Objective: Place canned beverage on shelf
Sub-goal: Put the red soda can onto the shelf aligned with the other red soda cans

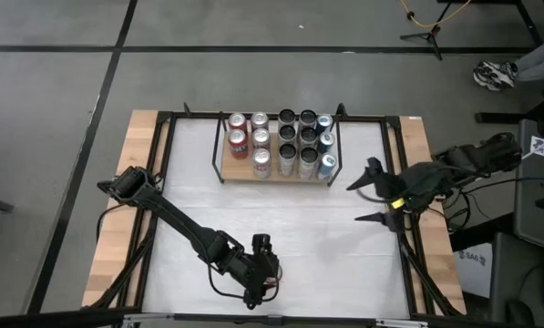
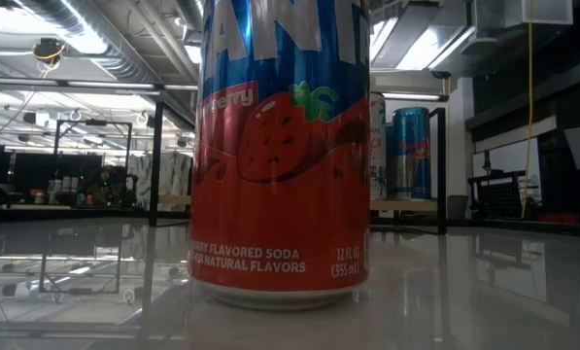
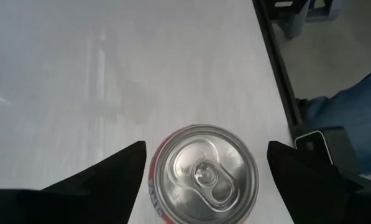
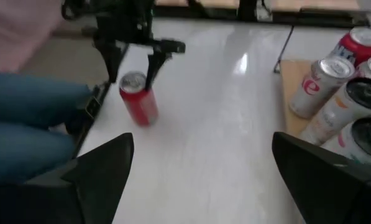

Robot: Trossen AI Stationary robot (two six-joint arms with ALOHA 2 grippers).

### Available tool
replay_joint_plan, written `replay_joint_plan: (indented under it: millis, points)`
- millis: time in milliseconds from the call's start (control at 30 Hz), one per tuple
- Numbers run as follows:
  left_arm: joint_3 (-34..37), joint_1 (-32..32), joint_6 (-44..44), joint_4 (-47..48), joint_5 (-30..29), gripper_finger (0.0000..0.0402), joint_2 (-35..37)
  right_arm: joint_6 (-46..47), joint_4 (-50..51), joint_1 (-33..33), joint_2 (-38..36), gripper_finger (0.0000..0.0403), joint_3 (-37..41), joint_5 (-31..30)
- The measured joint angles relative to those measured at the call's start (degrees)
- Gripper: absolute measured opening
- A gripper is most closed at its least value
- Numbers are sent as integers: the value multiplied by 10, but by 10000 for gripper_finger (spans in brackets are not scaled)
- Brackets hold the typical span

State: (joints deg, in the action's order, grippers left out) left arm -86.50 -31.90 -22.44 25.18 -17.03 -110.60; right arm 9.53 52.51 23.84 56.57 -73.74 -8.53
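At the near edge of the white table [image 1: 299, 246], my left gripper [image 3: 204, 171] hangs directly over a red strawberry soda can [image 3: 204, 174] that stands upright on the tabletop, its silver lid and pull tab facing up at my wrist. My fingers [image 3: 120, 171] are spread wide, one on either side of the can, neither visibly touching it. From table height, the same can [image 2: 282, 156] fills the frame, its base flat on the glossy surface and its label showing a strawberry on red and blue. Farther back and to the right, the shelf [image 1: 276, 175] sits at the far middle of the table, a light-wood board with thin black rod uprights at each end, packed with rows of upright cans [image 1: 281, 146]: red and white ones on its left, dark-topped ones in the middle, blue ones on its right. Well apart at the table's right edge, my right gripper [image 1: 370, 193] moves with its fingers splayed wide and nothing between them, pointing in toward the table. Beyond the near edge, a person's blue-jeaned leg [image 4: 23, 124] is visible.
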Motion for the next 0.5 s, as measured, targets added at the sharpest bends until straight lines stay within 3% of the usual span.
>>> replay_joint_plan:
  millis: [233, 500]
  points:
    - [0, 1, -1, 1, 4, 328, -8, 8, -165, 2, -156, 379, 205, -13]
    - [0, 1, -1, 13, 13, 328, -9, 30, -240, 1, -345, 379, 364, -58]
